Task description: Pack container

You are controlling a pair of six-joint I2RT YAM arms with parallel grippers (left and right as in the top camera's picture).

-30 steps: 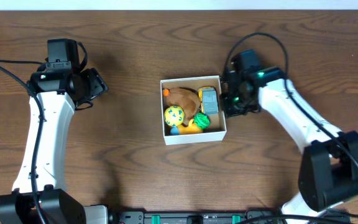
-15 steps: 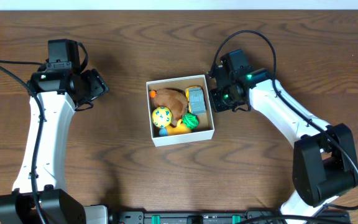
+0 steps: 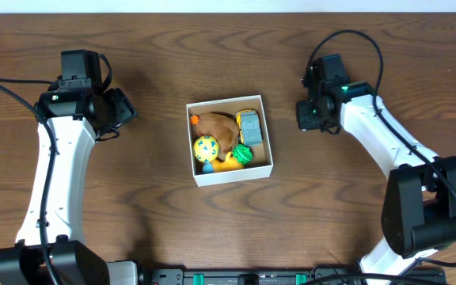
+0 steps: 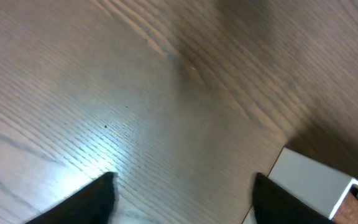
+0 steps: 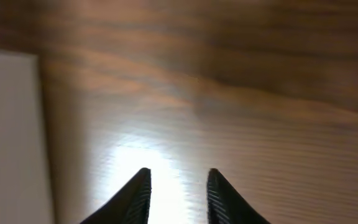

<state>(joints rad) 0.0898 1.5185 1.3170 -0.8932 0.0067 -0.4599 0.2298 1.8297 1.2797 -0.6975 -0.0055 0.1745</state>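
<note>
The container (image 3: 236, 173), a small square box with white walls and a brown inside, sits at the table's middle. It holds a brown plush (image 3: 216, 127), a yellow-green ball (image 3: 205, 148), a grey toy car (image 3: 249, 127) and other small toys. My right gripper (image 3: 301, 116) hovers a short way right of the box, apart from it. In the right wrist view that gripper (image 5: 178, 186) stands open over bare wood, with the container's wall (image 5: 8, 137) at the left. My left gripper (image 3: 127, 109) is well left of the box. Its jaws (image 4: 185, 190) are open and empty, and a container corner (image 4: 309, 180) shows at the right.
Dark wood table (image 3: 228, 229) all round the box. Black cables loop behind both arms. The table's far edge runs along the top of the overhead view.
The container slid left, pushed by my right gripper, which then drew back to the right, away from the box. The left arm stayed in place.
</note>
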